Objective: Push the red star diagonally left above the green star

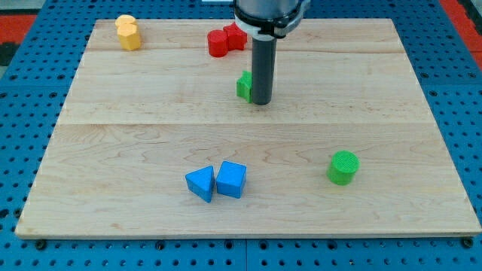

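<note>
Wooden board (151, 135); my tip (261, 102), gripperless and holding nothing, touches green star (244, 85); red star (235, 35) above.

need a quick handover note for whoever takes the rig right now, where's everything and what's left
My tip is down on the board, right beside a green block that the rod partly hides; its shape cannot be made out, but it is probably the green star.
Two red blocks sit together near the view's top, up and left of that green block; I cannot tell which is the red star.
Done: nothing certain; the tip is not at the reds.
Left: bring the tip to the red star and push it to the green block's upper left.
</note>
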Robot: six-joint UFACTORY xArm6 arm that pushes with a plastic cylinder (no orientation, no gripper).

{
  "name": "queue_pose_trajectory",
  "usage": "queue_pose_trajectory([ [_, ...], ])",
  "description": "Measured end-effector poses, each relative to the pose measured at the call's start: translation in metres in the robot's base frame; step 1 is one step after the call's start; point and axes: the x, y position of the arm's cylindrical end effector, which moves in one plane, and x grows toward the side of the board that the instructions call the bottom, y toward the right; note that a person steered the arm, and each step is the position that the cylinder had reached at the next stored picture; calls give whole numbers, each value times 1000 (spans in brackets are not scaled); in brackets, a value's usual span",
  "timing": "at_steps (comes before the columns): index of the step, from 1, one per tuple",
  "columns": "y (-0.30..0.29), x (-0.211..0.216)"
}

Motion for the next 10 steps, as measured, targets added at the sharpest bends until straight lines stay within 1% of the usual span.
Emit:
queue_pose_trajectory([
  [2, -5, -46],
  [3, 14, -78],
  [4, 25, -131],
  [5, 1, -178],
  [6, -48, -183],
  [7, -92, -154],
  [8, -101, -185],
  [9, -77, -196],
  [10, -60, -186],
])
